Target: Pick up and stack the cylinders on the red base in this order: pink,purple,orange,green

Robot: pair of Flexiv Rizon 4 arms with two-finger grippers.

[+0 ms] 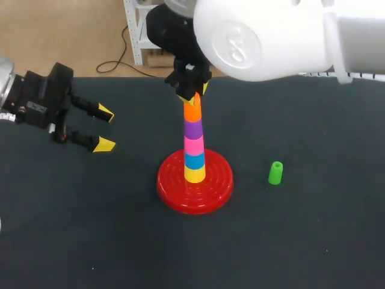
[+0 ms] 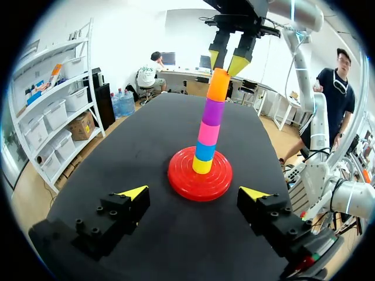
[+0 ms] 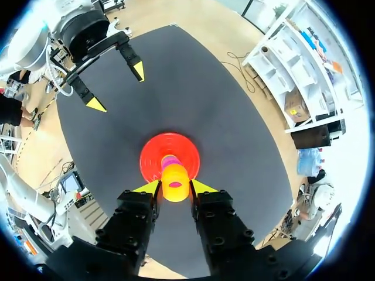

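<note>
Orange cylinder [image 2: 218, 85] is sitting on the purple cylinder [image 1: 193, 129], topping the stack on the red base [image 1: 216, 186] mid-desk. My right jaws are gripping its sides from above. I'm judging a gentle release, then a straight lift, so the stack isn't tipping. Green cylinder [image 1: 275, 173] is standing right of the base, with open desk [image 1: 313, 241] around it. Left jaws are hanging wide and empty, well left.

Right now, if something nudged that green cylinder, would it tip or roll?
Probably both. The green cylinder stands upright and narrow, so a side push would likely tip it; lying down, its round side could roll. It looks like hard, light plastic.
</note>
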